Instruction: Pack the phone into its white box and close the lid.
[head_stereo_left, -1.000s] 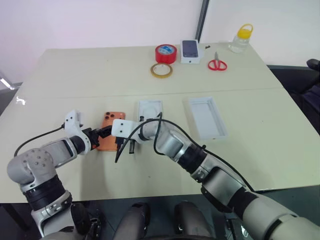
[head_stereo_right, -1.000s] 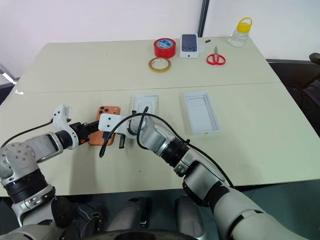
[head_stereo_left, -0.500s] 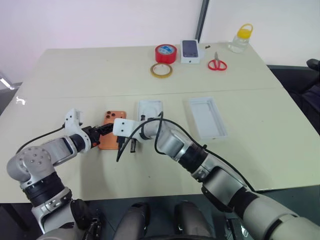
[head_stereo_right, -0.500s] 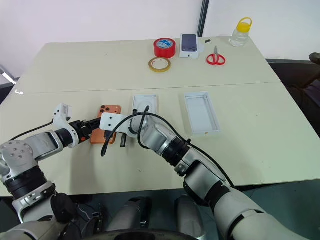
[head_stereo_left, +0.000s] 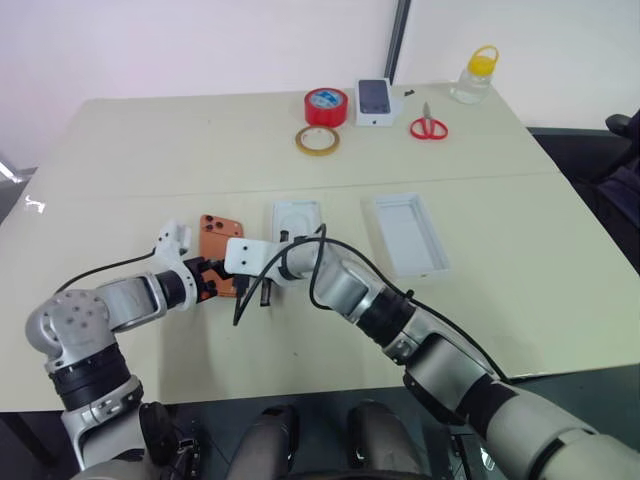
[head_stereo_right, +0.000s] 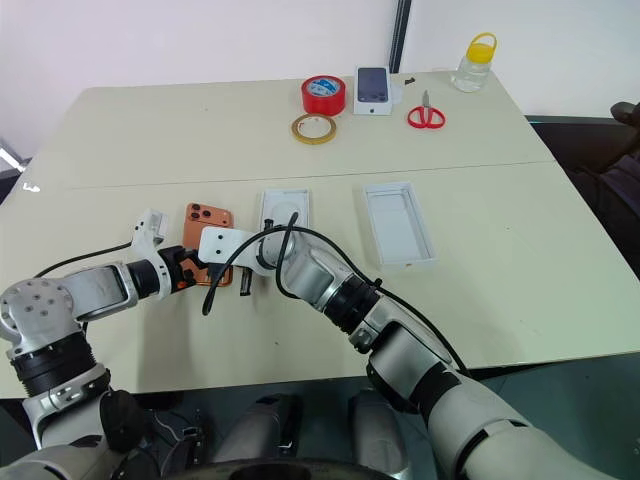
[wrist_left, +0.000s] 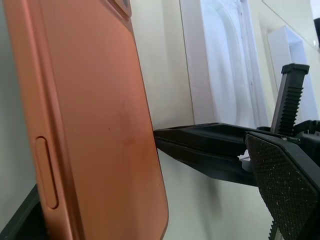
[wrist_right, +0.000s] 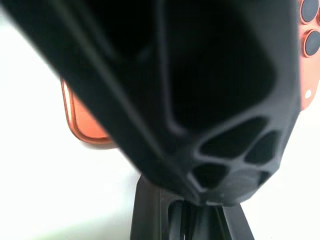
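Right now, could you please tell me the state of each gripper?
Left gripper: open, its fingers either side of the phone, no grip closed on it.
Right gripper: shut, holding nothing, its tips at the phone's edge.

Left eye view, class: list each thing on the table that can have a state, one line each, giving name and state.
Slim orange phone: face down, unpacked.
Shallow white box tray: open, empty.
White moulded insert: flat beside the phone.
Left hand: open around the phone's near end.
Right hand: shut, holding nothing.
Red-handled scissors: closed.
Yellow-capped clear bottle: upright, capped.
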